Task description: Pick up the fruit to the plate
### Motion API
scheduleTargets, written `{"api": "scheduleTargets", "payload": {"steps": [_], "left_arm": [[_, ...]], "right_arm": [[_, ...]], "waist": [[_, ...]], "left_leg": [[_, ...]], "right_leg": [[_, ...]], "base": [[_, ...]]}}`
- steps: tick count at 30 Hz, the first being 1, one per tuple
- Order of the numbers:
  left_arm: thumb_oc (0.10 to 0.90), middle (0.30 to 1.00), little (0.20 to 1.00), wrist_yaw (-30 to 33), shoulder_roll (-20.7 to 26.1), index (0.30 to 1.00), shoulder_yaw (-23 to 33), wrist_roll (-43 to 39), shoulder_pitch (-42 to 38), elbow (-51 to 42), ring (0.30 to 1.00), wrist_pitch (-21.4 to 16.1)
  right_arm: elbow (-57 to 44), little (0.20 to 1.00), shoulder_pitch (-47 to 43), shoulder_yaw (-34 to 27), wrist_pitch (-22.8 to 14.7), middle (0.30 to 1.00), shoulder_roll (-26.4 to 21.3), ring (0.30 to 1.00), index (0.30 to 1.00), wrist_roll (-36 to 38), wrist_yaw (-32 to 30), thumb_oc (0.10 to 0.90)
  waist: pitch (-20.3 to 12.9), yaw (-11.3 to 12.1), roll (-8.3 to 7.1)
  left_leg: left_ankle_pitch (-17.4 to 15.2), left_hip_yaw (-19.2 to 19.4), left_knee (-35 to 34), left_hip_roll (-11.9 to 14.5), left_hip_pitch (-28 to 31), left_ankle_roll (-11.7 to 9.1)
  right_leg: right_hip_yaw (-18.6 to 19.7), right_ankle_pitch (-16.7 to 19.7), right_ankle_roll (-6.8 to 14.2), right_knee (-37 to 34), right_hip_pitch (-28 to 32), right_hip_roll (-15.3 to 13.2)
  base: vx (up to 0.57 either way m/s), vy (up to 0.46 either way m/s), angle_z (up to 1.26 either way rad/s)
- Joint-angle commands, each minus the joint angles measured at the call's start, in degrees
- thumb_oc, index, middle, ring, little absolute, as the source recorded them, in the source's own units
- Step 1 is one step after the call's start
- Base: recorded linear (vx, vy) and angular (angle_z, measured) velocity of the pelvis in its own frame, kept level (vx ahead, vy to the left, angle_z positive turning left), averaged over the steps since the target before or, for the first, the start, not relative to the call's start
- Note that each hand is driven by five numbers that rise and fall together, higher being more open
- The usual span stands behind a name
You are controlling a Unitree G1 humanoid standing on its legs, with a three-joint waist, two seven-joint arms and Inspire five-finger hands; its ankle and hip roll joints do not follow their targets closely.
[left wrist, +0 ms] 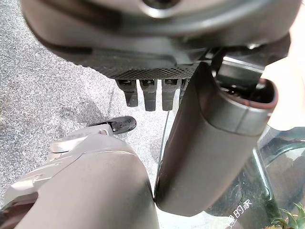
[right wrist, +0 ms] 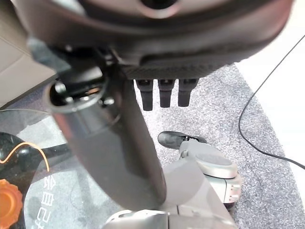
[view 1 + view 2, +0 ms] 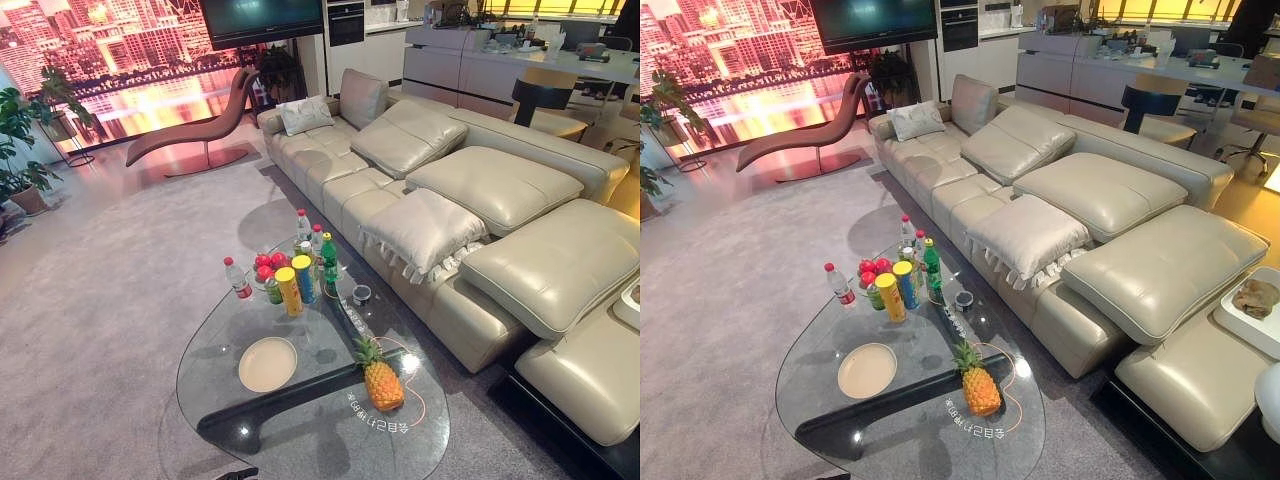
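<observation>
Lying on its side near the right edge of a glass table (image 3: 200, 380), the pineapple (image 3: 382, 380) was apart from the empty cream plate (image 3: 267, 364), which lay to its left. Behind them stood bottles (image 3: 327, 258), cans (image 3: 289, 290) and red fruit (image 3: 266, 263) in a cluster. A beige sofa (image 3: 500, 190) ran along the right. The left hand (image 1: 147, 93) and right hand (image 2: 164, 93) each hung with fingers straight and relaxed, holding nothing, above grey carpet (image 3: 100, 280).
</observation>
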Motion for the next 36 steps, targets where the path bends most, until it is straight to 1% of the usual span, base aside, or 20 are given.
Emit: {"api": "scheduleTargets", "payload": {"steps": [1,11,14,18,21,25,28,30,33,36], "left_arm": [[0.800,0.900,0.900,0.32,1.25,0.900,0.12,0.81,-5.46,2.77,0.900,-1.87],[0.800,0.900,0.900,0.82,1.18,0.900,0.03,0.64,-5.63,2.83,0.900,-1.83],[0.800,0.900,0.900,1.12,1.36,0.900,0.27,-0.03,-5.45,2.75,0.900,-1.94],[0.800,0.900,0.900,2.20,1.67,0.900,0.49,-1.87,-5.49,1.93,0.900,-1.61],[0.800,0.900,0.900,2.87,1.90,0.900,0.04,-3.44,-5.67,1.28,0.900,-1.40],[0.800,0.900,0.900,3.69,2.02,0.900,-0.30,-6.74,-7.71,-0.11,0.900,-1.86],[0.800,0.900,0.900,3.82,1.75,0.900,-0.33,-9.52,-9.15,-0.58,0.900,-2.46],[0.800,0.900,0.900,2.08,2.00,0.900,-0.16,-10.63,-9.38,-1.37,0.900,-3.11],[0.800,0.900,0.900,-1.85,2.58,0.900,-0.84,-13.52,-10.85,-2.57,0.900,-5.11],[0.800,0.900,0.900,-3.78,3.31,0.900,-2.02,-17.58,-13.02,-3.88,0.900,-7.25]], "right_arm": [[3.14,0.900,-6.33,-0.96,-0.77,0.900,0.98,0.900,0.900,0.51,-0.04,0.800],[2.88,0.900,-6.47,-0.64,-0.62,0.900,0.97,0.900,0.900,0.74,-0.08,0.800],[2.80,0.900,-6.54,-0.73,-0.46,0.900,0.83,0.900,0.900,0.04,-0.03,0.800],[2.37,0.900,-6.86,-0.48,0.16,0.900,0.06,0.900,0.900,-0.52,-0.01,0.800],[2.05,0.900,-7.08,-0.10,1.02,0.900,-0.57,0.900,0.900,-0.52,-0.65,0.800],[1.37,0.900,-9.22,0.50,0.87,0.900,-2.20,0.900,0.900,-1.91,-1.64,0.800],[1.57,0.900,-10.88,0.92,0.54,0.900,-3.27,0.900,0.900,-3.31,-2.51,0.800],[0.56,0.900,-11.26,1.18,0.59,0.900,-3.63,0.900,0.900,-3.25,-3.25,0.800],[-0.87,0.900,-12.82,1.67,0.42,0.900,-4.72,0.900,0.900,-2.46,-3.66,0.800],[-2.17,0.900,-15.12,1.76,-1.25,0.900,-6.12,0.900,0.900,-0.64,-5.46,0.800]], "waist": [[3.79,1.28,-1.53],[4.06,1.41,-1.71],[4.42,1.42,-1.61],[5.77,1.40,-1.32],[7.80,1.36,-0.82],[14.23,0.94,0.10],[18.38,0.49,1.02],[20.90,0.48,1.33],[23.98,0.93,1.20],[26.69,1.19,1.33]], "left_leg": [[-5.57,2.29,0.38,0.30,4.20,-0.43],[-5.62,2.12,0.38,0.36,4.24,-0.46],[-5.59,2.06,0.38,0.32,4.04,-0.48],[-5.15,1.91,0.38,0.12,2.78,-0.54],[-4.28,1.58,0.38,-0.14,0.62,-0.46],[-2.37,0.67,0.38,-1.14,-4.48,-0.14],[-1.51,-0.37,0.38,-2.37,-7.76,0.38],[-1.16,-1.21,0.38,-3.38,-9.77,0.71],[-0.71,-1.73,0.38,-4.26,-13.19,0.92],[-0.25,-1.51,0.38,-4.72,-16.05,1.05]], "right_leg": [[-1.40,0.83,0.84,0.27,-0.65,-1.85],[-1.51,0.71,0.75,0.27,-0.49,-1.73],[-1.51,0.74,0.82,0.27,-0.67,-1.72],[-1.28,1.13,0.99,0.27,-1.95,-1.97],[-1.10,2.00,1.01,0.27,-4.16,-2.31],[0.08,4.29,0.75,0.38,-9.83,-2.97],[1.74,5.22,-0.06,0.39,-13.36,-2.34],[2.29,5.86,-0.07,0.34,-15.35,-2.29],[2.33,6.77,0.06,0.54,-18.88,-2.29],[2.10,7.29,0.21,1.16,-22.02,-2.46]], "base": [[0.00,0.000,0.00],[0.00,0.000,0.00],[0.01,0.000,0.00],[0.00,0.000,0.00],[-0.05,0.019,-0.01],[-0.17,0.043,0.00],[-0.11,0.062,0.00],[-0.06,0.044,-0.05],[-0.09,-0.006,-0.03],[-0.08,0.000,0.02]]}}
